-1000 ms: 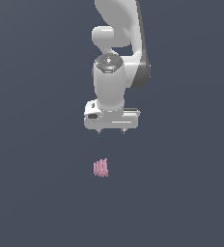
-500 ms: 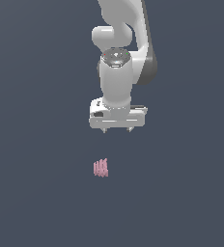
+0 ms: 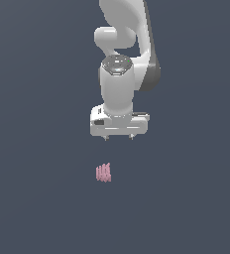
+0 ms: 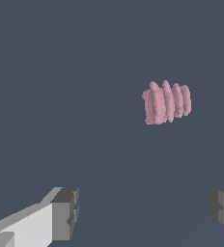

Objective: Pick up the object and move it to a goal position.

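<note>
The object (image 3: 103, 172) is a tiny pale pink ribbed item lying on the dark grey floor. In the exterior view it sits below my white gripper (image 3: 119, 138) and slightly toward that view's left. The gripper hangs above the floor, pointing down, apart from the object, open and empty. In the wrist view the object (image 4: 166, 102) shows as several upright pink ribs ahead of my two grey fingertips (image 4: 65, 213), which stand wide apart with nothing between them.
A plain dark grey floor (image 3: 32, 149) fills both views. The white arm (image 3: 124, 44) rises above the gripper in the exterior view.
The gripper has moved toward the exterior view's right and lower, and the wrist has turned. The object has not moved.
</note>
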You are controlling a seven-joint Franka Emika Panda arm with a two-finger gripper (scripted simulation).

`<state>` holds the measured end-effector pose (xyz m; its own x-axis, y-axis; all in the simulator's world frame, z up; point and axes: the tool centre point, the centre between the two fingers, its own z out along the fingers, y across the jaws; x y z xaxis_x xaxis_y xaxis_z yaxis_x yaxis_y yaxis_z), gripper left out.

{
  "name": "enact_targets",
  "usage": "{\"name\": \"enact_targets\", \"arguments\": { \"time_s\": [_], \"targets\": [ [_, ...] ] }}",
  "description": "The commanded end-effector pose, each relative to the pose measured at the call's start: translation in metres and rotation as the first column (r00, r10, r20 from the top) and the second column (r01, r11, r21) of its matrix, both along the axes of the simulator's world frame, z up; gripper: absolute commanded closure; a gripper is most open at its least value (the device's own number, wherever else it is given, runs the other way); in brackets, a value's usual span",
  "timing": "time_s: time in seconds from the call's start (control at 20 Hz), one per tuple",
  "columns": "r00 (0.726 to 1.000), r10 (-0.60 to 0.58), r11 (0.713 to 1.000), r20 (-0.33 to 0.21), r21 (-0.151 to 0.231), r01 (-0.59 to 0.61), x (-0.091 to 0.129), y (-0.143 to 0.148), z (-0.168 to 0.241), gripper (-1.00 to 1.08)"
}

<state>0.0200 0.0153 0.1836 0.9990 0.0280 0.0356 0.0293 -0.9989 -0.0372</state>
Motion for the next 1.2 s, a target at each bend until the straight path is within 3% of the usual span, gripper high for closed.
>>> {"name": "enact_targets", "arguments": {
  "time_s": [0.0,0.7,1.15],
  "targets": [
    [1.0,0.007,1.0,-0.002,-0.003,-0.007,0.007,-0.004,-0.005,-0.92],
    [0.997,0.077,0.997,-0.022,-0.027,-0.078,0.066,-0.044,-0.058,-0.92],
    [0.994,0.106,0.994,-0.032,-0.036,-0.107,0.085,-0.062,-0.084,-0.92]
  ]
}}
